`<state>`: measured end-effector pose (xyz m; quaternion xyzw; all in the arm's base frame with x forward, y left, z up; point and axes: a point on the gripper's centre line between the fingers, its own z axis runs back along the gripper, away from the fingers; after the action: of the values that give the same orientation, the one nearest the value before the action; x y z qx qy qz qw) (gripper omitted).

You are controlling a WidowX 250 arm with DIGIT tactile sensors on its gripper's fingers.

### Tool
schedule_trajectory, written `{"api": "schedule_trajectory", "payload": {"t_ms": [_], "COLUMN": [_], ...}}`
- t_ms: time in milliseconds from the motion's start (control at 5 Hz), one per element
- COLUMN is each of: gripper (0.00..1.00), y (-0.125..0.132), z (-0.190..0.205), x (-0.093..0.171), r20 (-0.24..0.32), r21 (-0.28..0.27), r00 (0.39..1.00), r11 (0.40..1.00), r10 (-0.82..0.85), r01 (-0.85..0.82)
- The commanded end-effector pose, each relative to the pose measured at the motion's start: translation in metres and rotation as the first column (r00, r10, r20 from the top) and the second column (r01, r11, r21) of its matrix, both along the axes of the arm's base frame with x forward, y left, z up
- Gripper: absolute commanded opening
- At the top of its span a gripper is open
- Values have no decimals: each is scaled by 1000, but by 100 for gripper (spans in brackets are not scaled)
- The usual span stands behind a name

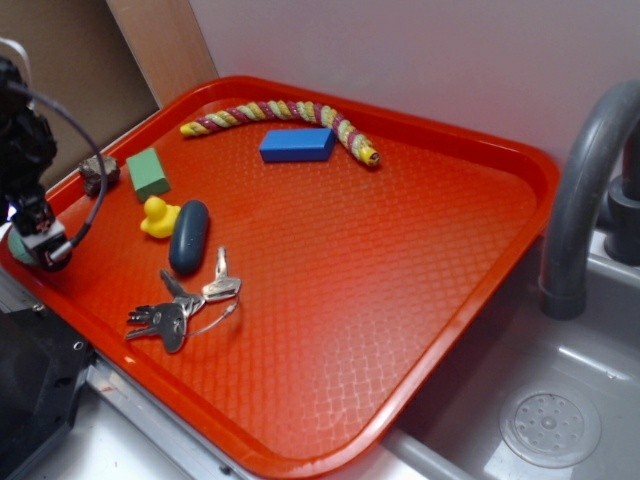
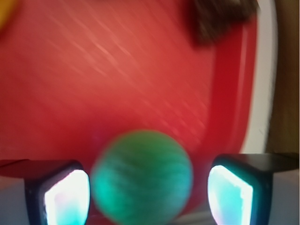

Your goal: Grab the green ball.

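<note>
The green ball (image 2: 140, 176) fills the lower middle of the wrist view, blurred, lying on the red tray (image 2: 117, 84) between my two fingers. My gripper (image 2: 150, 192) is open around it: the left finger sits close to the ball, and a gap shows on the right side. In the exterior view my gripper (image 1: 40, 245) is low at the tray's left rim, and only a pale green sliver of the ball (image 1: 14, 248) shows behind it.
On the tray (image 1: 400, 260) lie a yellow duck (image 1: 158, 217), a dark blue oval (image 1: 189, 237), keys (image 1: 185, 300), a green block (image 1: 148, 173), a blue block (image 1: 297, 144), a braided rope (image 1: 290, 115) and a dark lump (image 1: 98, 172). A sink faucet (image 1: 580, 200) stands at the right.
</note>
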<state>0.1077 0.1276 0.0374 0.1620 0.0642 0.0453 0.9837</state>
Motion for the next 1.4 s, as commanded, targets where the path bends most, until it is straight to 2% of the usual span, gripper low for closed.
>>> {"api": "schedule_trajectory", "payload": {"t_ms": [0, 200, 400, 600, 1200], "gripper": [64, 0, 0, 0, 0], "y": [5, 4, 6, 5, 0], "z": [3, 2, -2, -4, 0], "x": [-9, -8, -4, -2, -2], "r20": [19, 8, -89, -110, -94], "r21": [91, 52, -90, -128, -109], "r00": [1000, 1000, 994, 991, 992], "r11": [996, 999, 995, 990, 991], "r10": [0, -13, -56, -76, -82], "r01": [-2, 13, 48, 62, 72]}}
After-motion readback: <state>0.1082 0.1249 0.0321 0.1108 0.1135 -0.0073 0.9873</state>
